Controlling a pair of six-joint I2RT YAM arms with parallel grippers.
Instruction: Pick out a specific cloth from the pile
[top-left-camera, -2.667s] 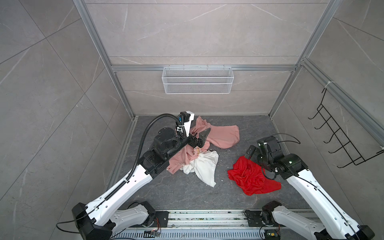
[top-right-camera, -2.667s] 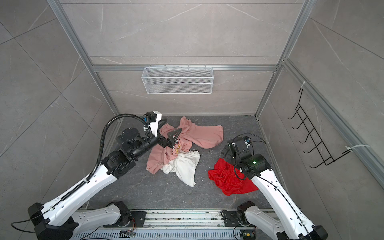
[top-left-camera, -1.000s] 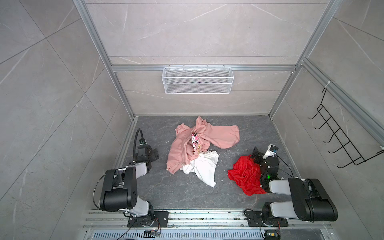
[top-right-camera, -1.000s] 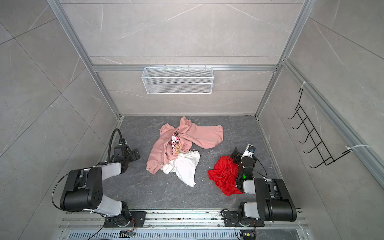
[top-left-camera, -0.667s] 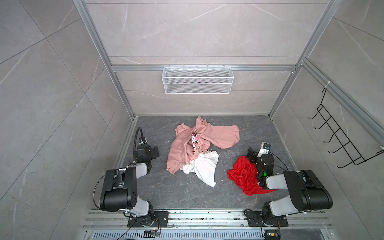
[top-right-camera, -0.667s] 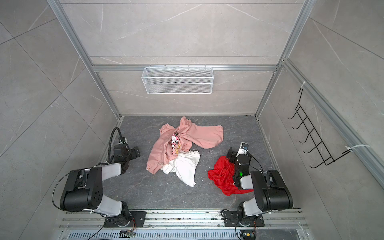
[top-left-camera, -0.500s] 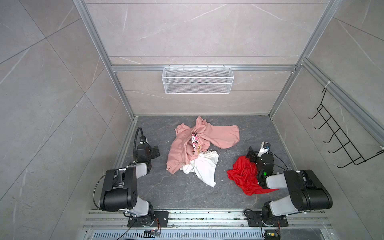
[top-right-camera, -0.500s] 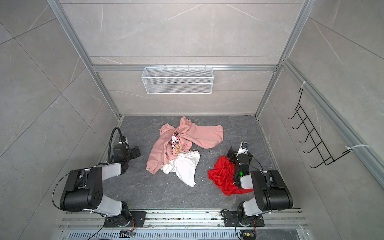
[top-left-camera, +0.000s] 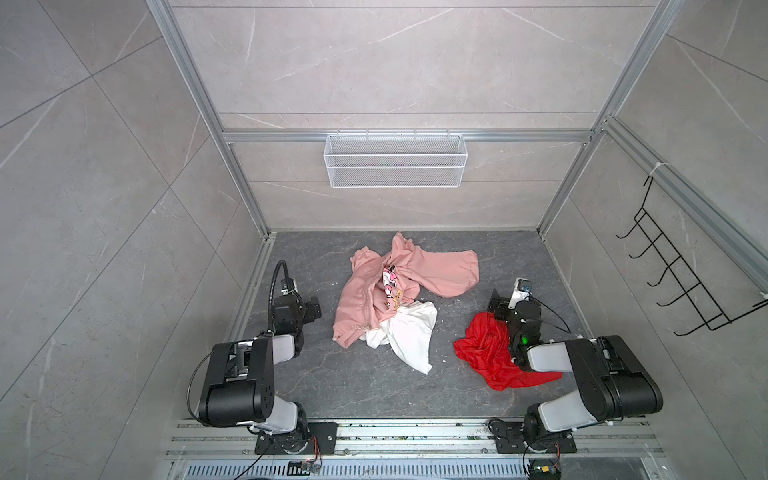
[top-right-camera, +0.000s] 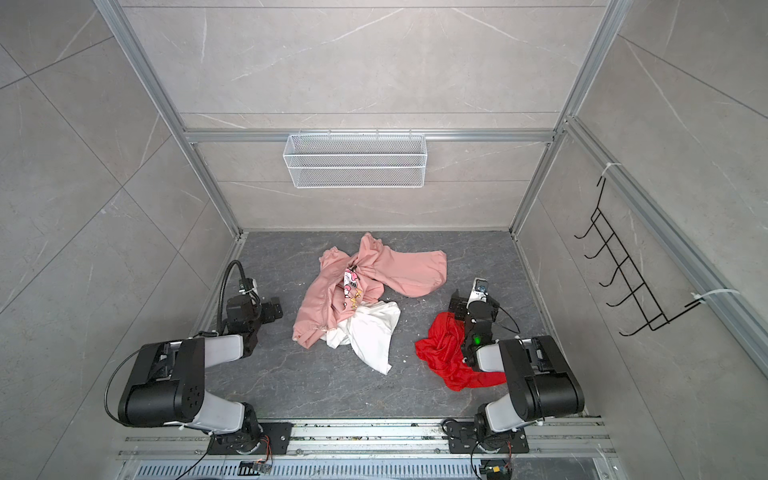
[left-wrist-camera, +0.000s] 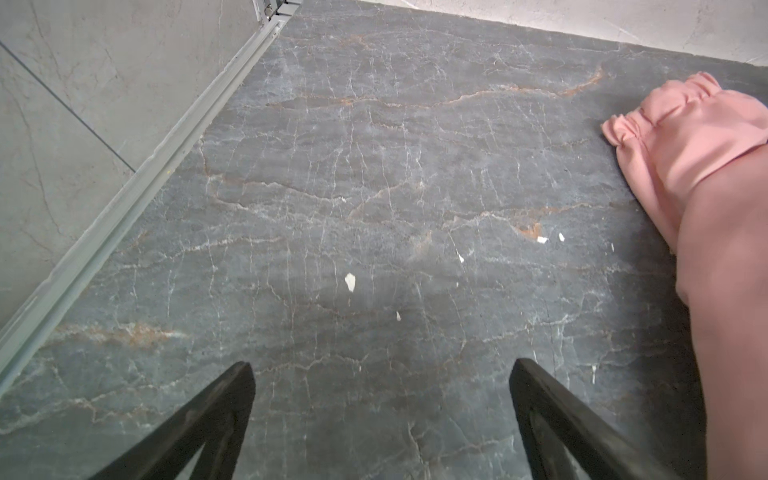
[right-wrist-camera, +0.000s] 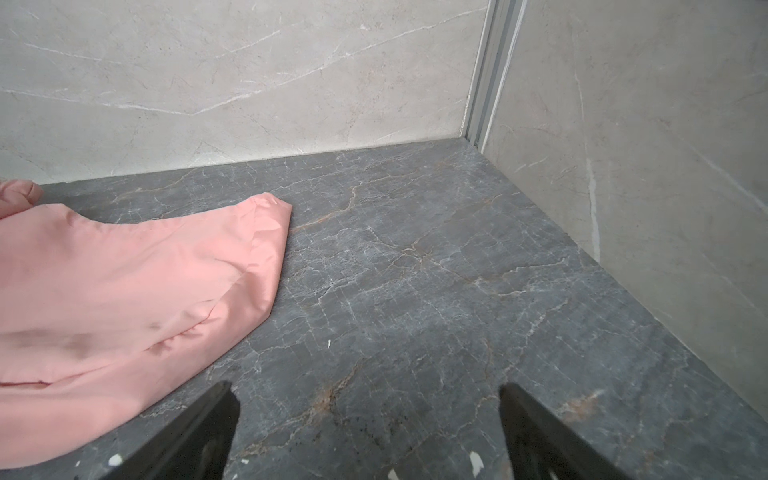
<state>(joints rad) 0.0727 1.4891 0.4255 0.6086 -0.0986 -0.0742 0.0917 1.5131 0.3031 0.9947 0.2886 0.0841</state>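
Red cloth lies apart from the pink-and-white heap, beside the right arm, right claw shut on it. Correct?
Not quite. The red cloth lies apart from the heap beside the right arm, but the right claw is open and holds nothing; the right wrist view shows its jaws spread over bare floor.

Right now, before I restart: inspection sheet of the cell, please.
Surface: dark veined floor, level.
Job's things: red cloth lies apart from the pile, partly hidden by the right arm; pile is pink sweatshirt overlapping white cloth.
Clutter: small pale flecks on the floor.
Grippers: left gripper open, empty; right gripper open, empty; both over bare floor.
Cables: black hose arches at left arm; thin wires loop by right arm.
Surroundings: white wire basket on back wall; black hook rack on right wall.
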